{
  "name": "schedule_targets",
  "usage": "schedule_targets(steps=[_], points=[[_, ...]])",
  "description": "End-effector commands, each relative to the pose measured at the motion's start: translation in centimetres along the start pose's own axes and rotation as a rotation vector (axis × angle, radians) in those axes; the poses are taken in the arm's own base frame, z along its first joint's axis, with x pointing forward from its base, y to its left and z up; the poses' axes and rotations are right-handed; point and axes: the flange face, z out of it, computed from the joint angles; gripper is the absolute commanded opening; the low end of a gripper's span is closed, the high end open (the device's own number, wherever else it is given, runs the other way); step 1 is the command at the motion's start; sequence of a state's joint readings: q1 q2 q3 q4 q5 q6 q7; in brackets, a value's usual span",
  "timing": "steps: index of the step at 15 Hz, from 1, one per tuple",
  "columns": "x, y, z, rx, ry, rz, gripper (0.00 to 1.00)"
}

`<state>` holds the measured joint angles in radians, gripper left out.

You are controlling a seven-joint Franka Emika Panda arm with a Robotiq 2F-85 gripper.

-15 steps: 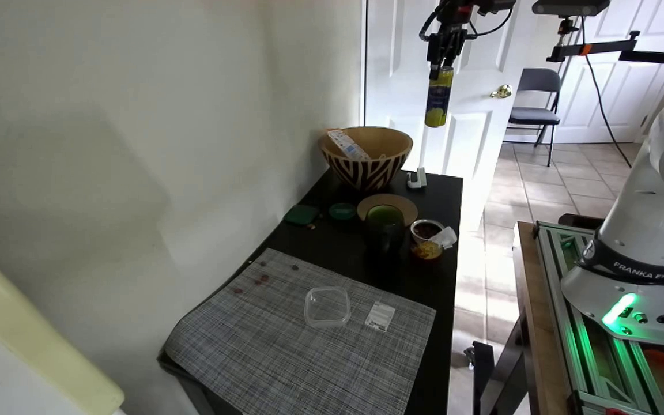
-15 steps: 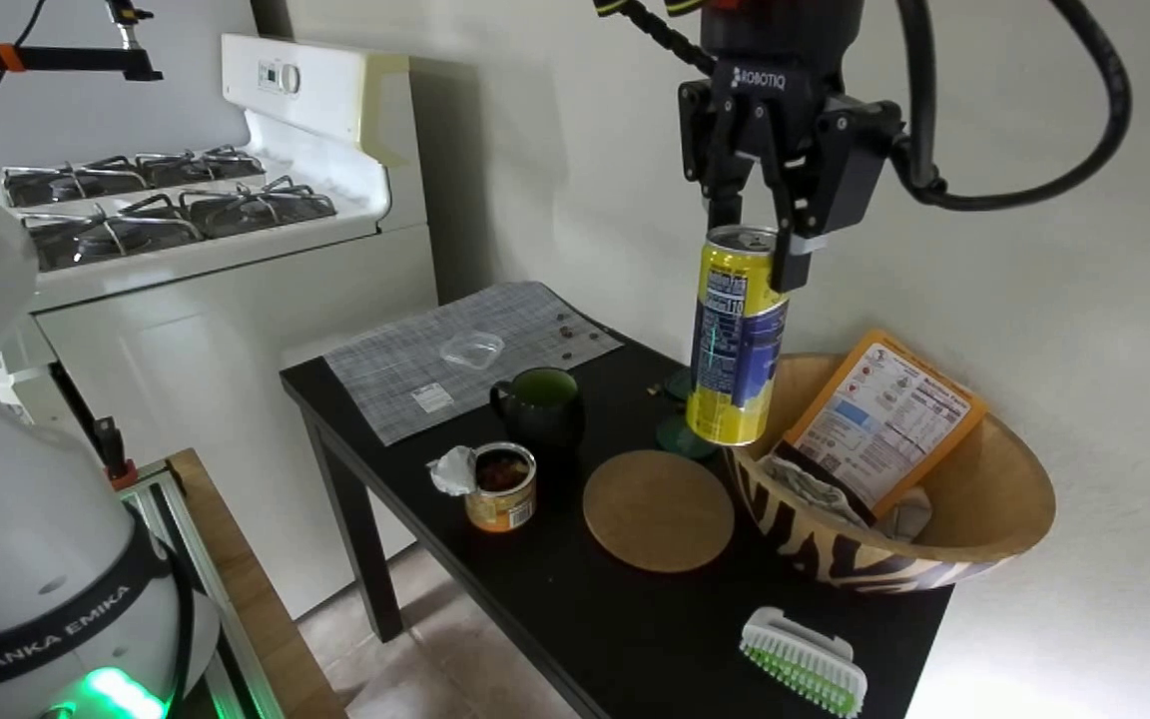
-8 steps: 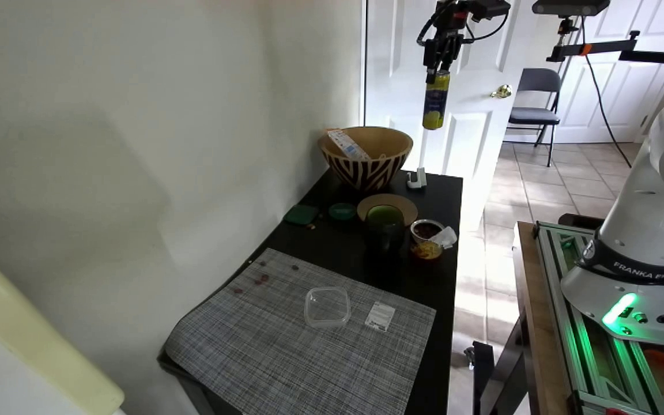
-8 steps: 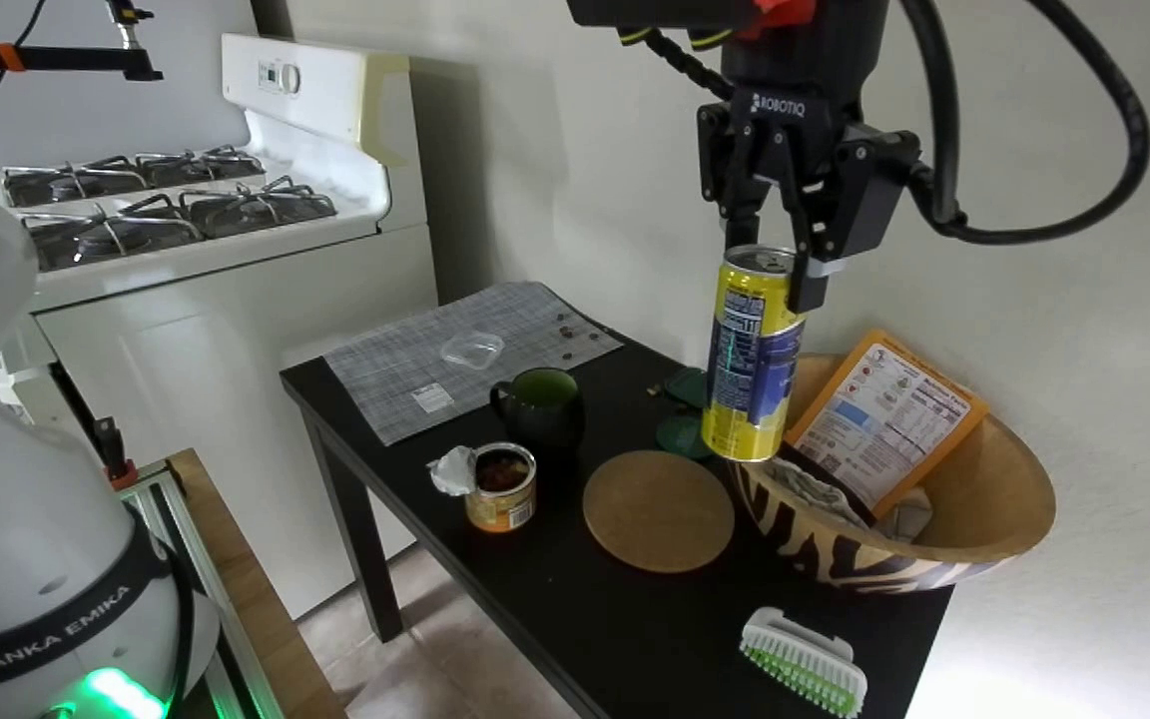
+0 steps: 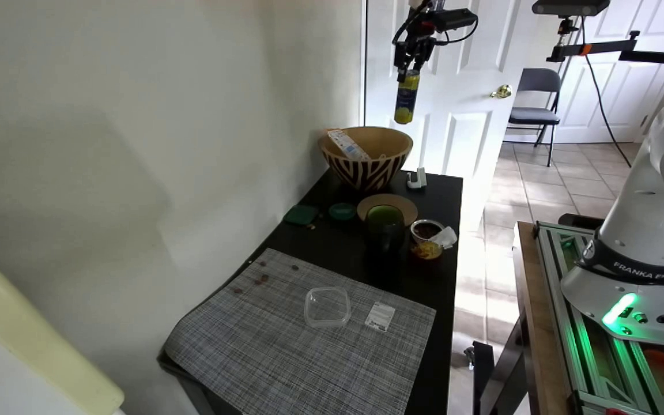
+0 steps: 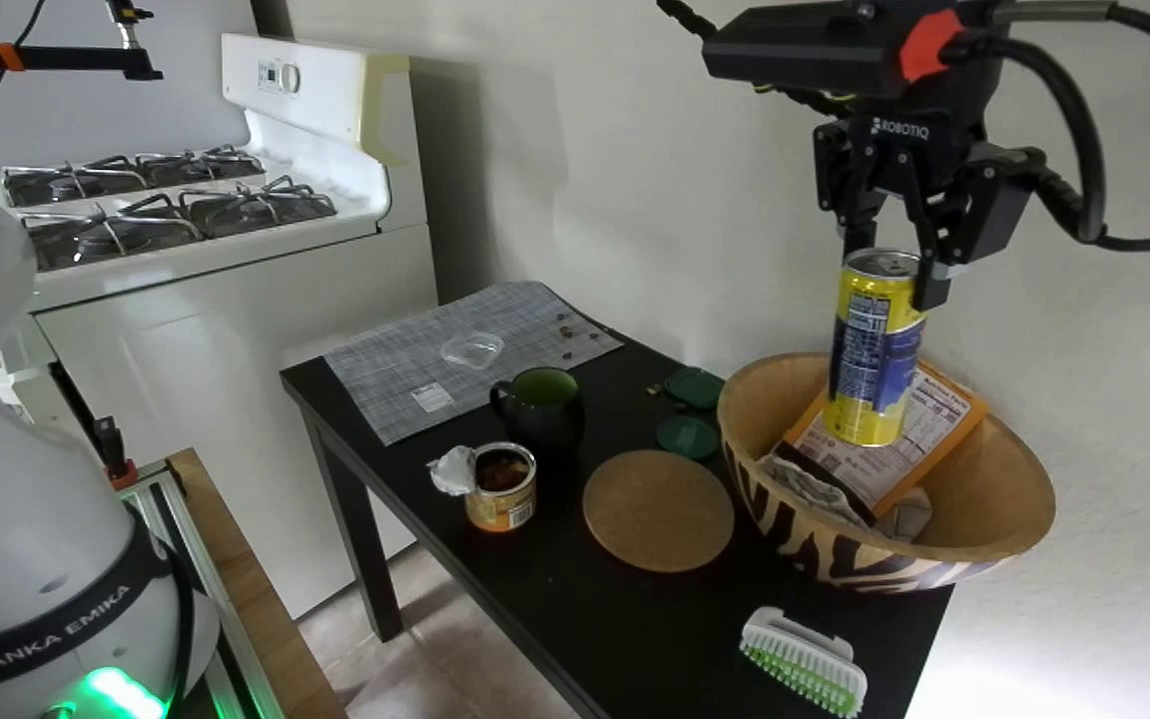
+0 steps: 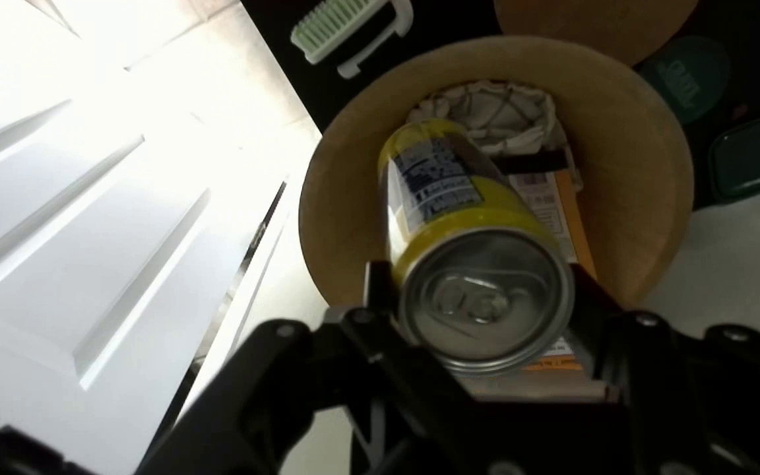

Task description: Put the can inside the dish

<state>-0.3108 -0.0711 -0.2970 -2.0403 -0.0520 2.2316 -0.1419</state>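
The can is a yellow and blue drink can, upright in an exterior view (image 6: 874, 359), and it shows in the other views too (image 5: 406, 99) (image 7: 443, 181). My gripper (image 6: 892, 268) is shut on the can near its silver top, as the wrist view (image 7: 484, 290) also shows. The dish is a large tan bowl with dark zebra stripes, at the end of the black table in both exterior views (image 5: 369, 173) (image 6: 999, 489). In the wrist view the can hangs over the bowl's opening (image 7: 644, 138). In an exterior view the can's bottom appears above the bowl's rim.
An orange-edged packet (image 6: 939, 409) and a crumpled cloth (image 7: 499, 115) lie in the bowl. A white-green brush (image 6: 803, 664), a round brown board (image 6: 658, 511), green lids (image 6: 687, 437), a dark mug (image 6: 540, 414) and an opened tin (image 6: 502, 494) stand nearby. The wall is behind.
My gripper has carried the can toward the bowl, leftward in one view and rightward in the other. It dipped slightly, then rose a little. The bowl has not moved.
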Motion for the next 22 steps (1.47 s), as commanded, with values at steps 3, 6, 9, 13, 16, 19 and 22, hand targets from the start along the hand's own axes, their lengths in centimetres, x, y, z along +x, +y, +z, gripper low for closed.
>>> schedule_targets(steps=[3, 6, 9, 13, 16, 19, 22], points=[[3.0, -2.1, 4.0, 0.005, 0.016, 0.034, 0.38], [2.6, -3.6, 6.4, 0.007, -0.016, 0.022, 0.38], [2.5, -4.5, 8.5, 0.004, -0.017, 0.013, 0.38], [2.2, -5.3, 10.8, 0.013, -0.016, -0.009, 0.38], [2.0, -5.9, 12.3, 0.023, -0.027, -0.012, 0.38], [1.9, -6.1, 13.7, 0.032, -0.051, -0.002, 0.38], [1.7, -5.6, 14.8, 0.025, -0.076, 0.013, 0.76]])
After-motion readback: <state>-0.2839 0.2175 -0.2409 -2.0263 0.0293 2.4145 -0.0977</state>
